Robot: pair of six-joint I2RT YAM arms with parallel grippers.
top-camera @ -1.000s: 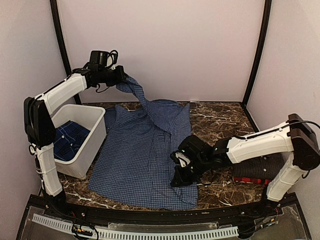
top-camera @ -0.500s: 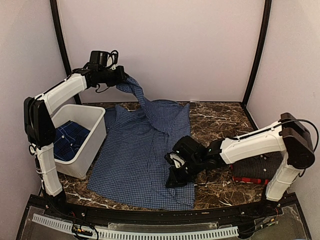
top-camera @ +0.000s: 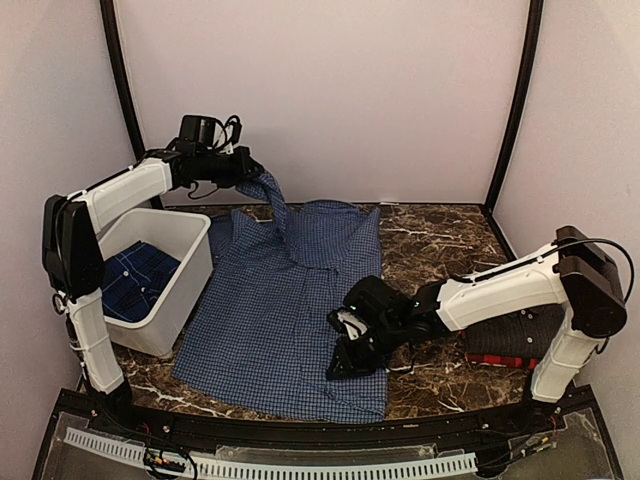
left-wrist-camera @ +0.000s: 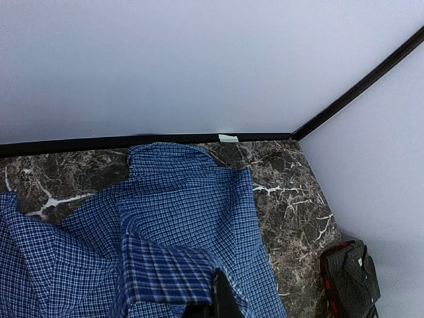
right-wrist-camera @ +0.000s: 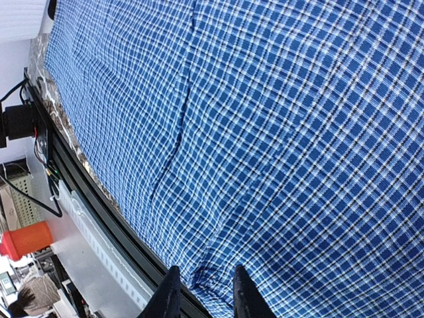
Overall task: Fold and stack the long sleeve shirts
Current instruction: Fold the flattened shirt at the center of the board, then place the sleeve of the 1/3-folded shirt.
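Observation:
A blue-and-white check long sleeve shirt [top-camera: 270, 300] lies spread on the marble table. My left gripper [top-camera: 248, 168] hangs above the far left of the table, shut on a raised fold of that shirt [left-wrist-camera: 165, 265] up by the collar end. My right gripper [top-camera: 345, 360] sits low on the shirt's near right hem. Its fingers [right-wrist-camera: 171, 295] stand a little apart, and a small pucker of cloth [right-wrist-camera: 212, 275] lies between them. Two folded shirts are stacked at the right, a black pinstriped one [top-camera: 515, 330] on a red-and-black one [top-camera: 495, 360].
A white plastic bin [top-camera: 190, 265] stands at the left edge with a darker blue plaid cloth [top-camera: 135, 280] inside. Walls close the back and both sides. The black frame rail [right-wrist-camera: 99, 205] runs just past the shirt's near hem.
My right gripper slid left along the near hem, dragging that side of the shirt with it, and its jaws have parted. My left gripper dropped slightly, still holding the fold.

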